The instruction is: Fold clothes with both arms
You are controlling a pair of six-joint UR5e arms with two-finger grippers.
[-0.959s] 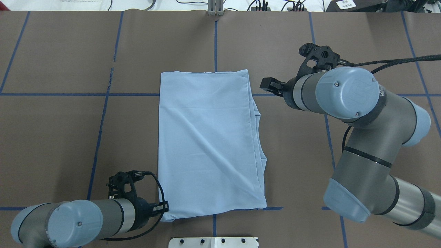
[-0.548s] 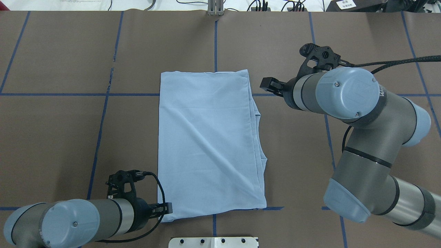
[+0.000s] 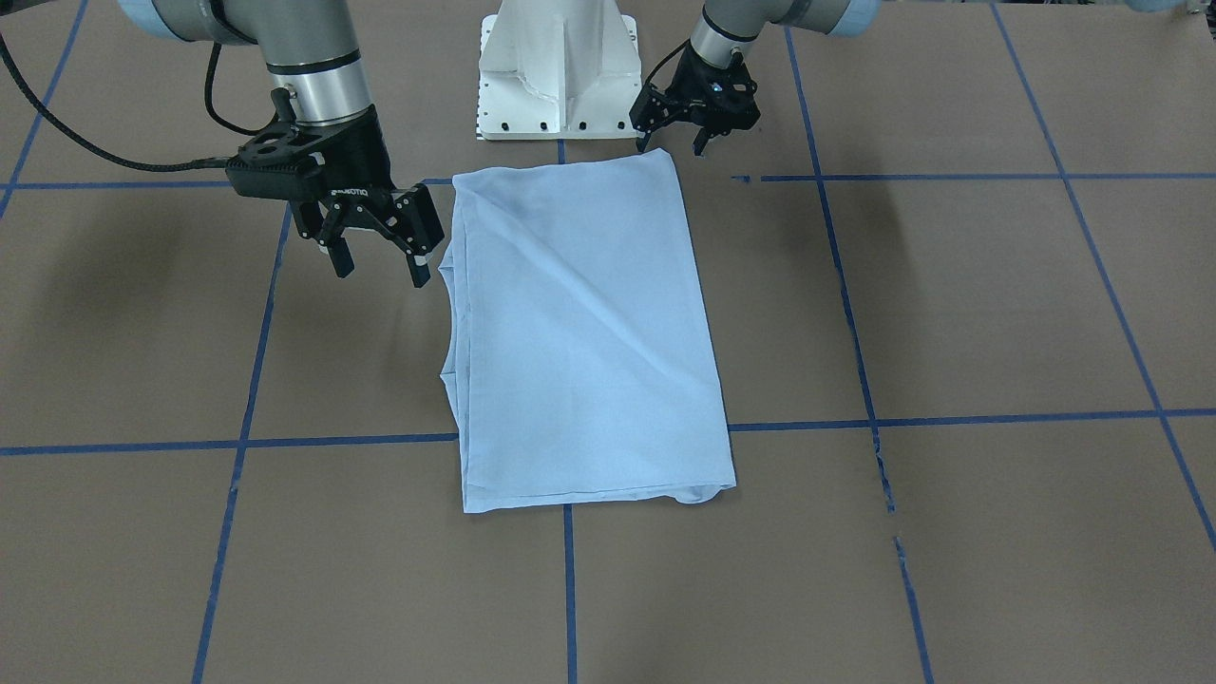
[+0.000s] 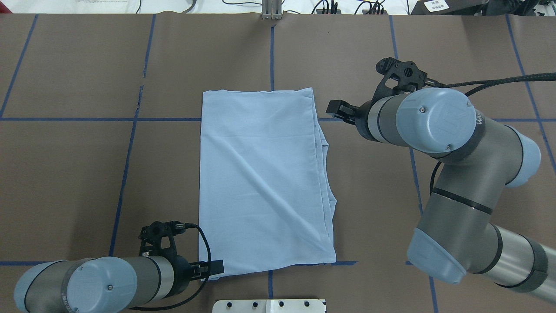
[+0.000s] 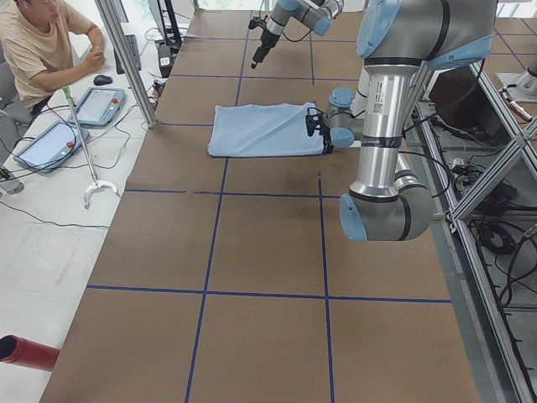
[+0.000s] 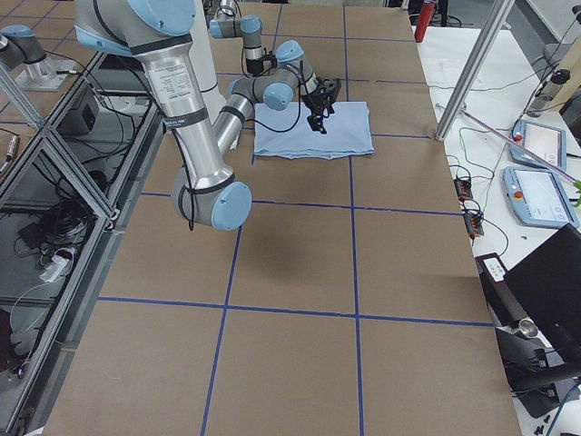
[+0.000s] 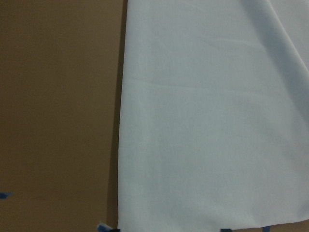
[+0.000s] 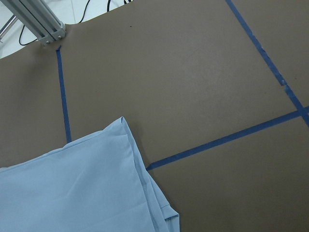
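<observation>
Hiding its jaws overhead, left gripper sits beside T-shirt corner.

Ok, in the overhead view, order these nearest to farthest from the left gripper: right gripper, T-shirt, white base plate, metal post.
1. T-shirt: its near left corner sits at the left gripper.
2. white base plate: near edge, centre.
3. right gripper: beside the shirt's far right corner.
4. metal post: far edge, centre.

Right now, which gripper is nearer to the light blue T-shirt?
Left. The left gripper is at the corner of the T-shirt nearest the robot; the right gripper is apart, beside the opposite edge.
</observation>
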